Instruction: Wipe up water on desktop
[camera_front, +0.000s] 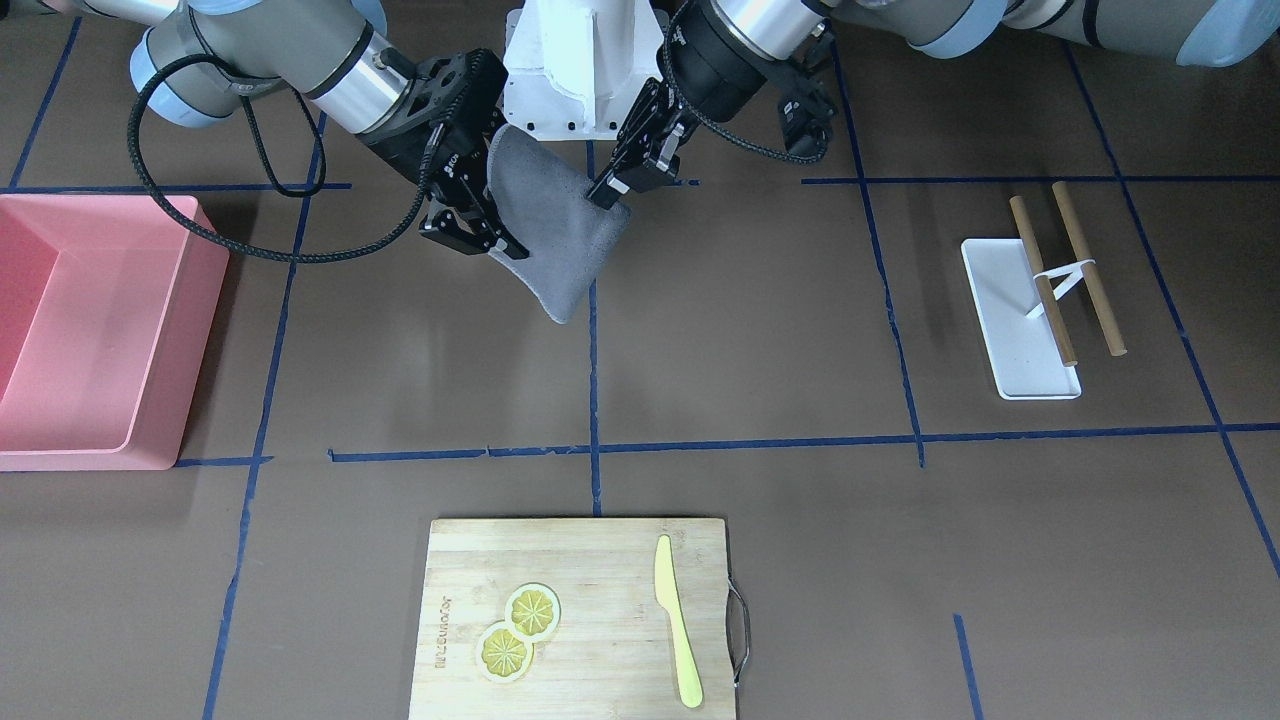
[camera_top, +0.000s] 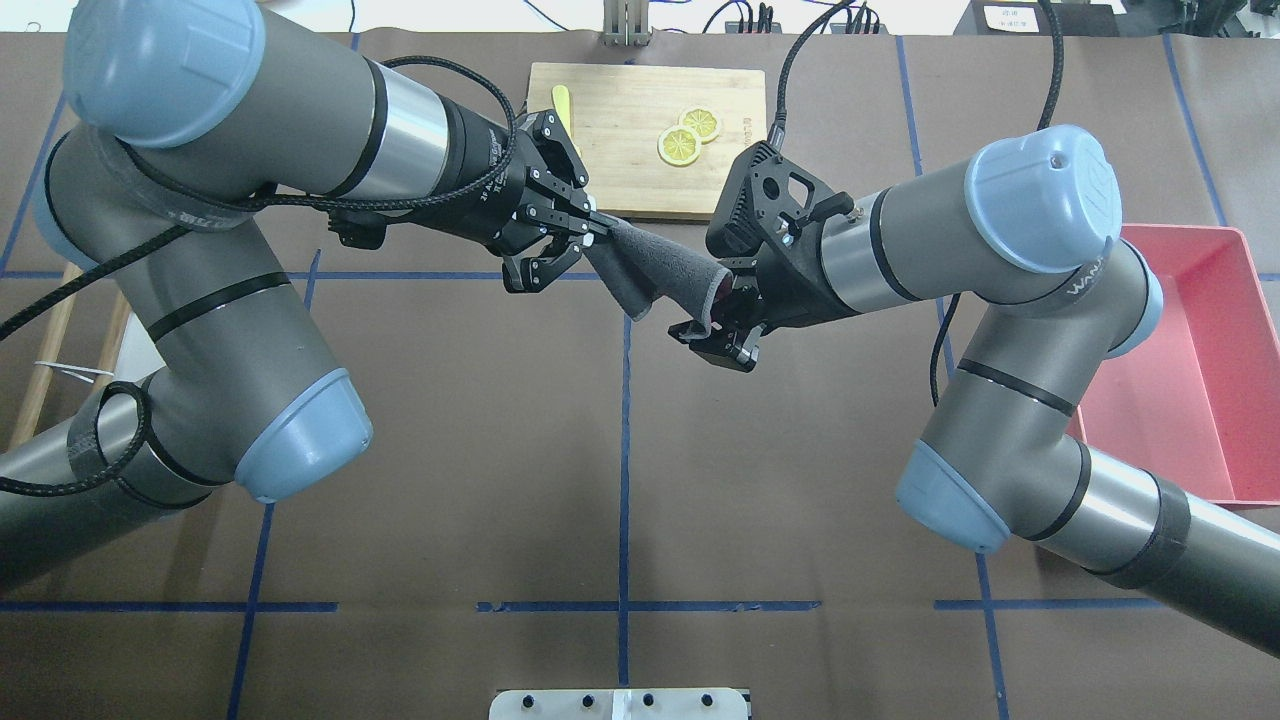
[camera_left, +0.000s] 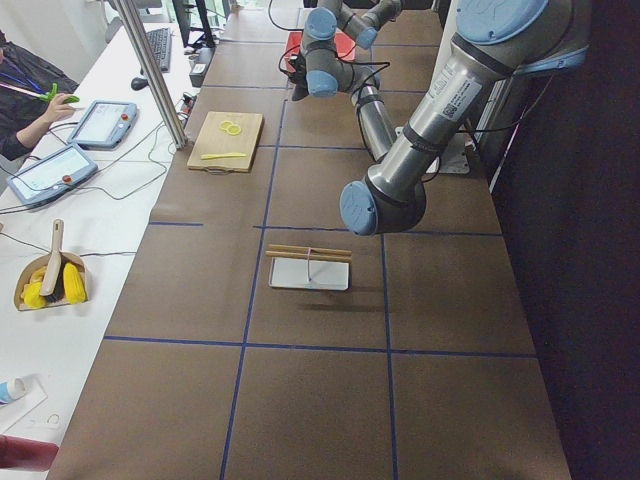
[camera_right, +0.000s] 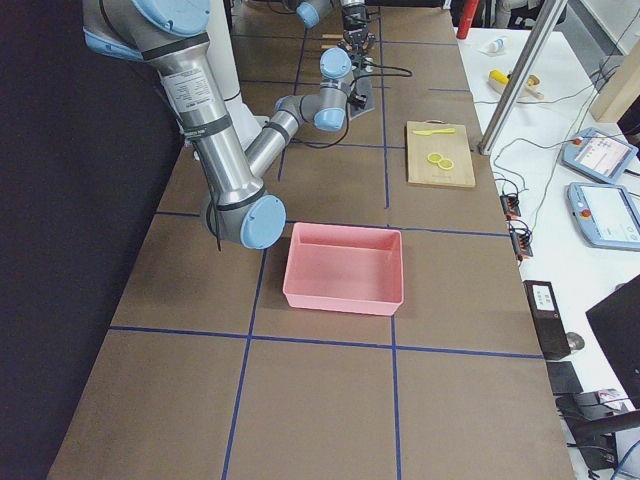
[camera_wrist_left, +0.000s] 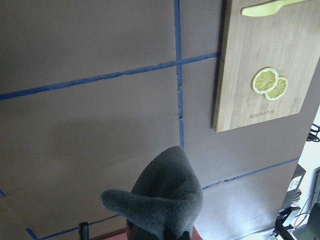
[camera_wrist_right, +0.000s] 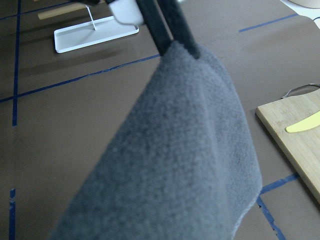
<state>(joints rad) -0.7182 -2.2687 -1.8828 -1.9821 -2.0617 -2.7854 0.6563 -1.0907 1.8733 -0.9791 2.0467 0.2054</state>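
Observation:
A grey cloth (camera_front: 560, 235) hangs in the air between my two grippers, above the brown desktop (camera_front: 750, 350) with its blue tape grid. My left gripper (camera_front: 612, 192) is shut on one upper corner of the cloth (camera_top: 655, 270). My right gripper (camera_front: 498, 243) is closing on the opposite edge. In the overhead view the left gripper (camera_top: 598, 226) holds the cloth stretched on a slant. The right wrist view shows the cloth (camera_wrist_right: 170, 150) hanging from black fingers (camera_wrist_right: 165, 30). No water shows on the desktop.
A pink bin (camera_front: 100, 330) stands on my right side. A bamboo cutting board (camera_front: 600, 560) with two lemon slices (camera_front: 518, 630) and a yellow knife (camera_front: 676, 620) lies at the far edge. A white tray (camera_front: 1010, 330) with wooden sticks sits on my left side.

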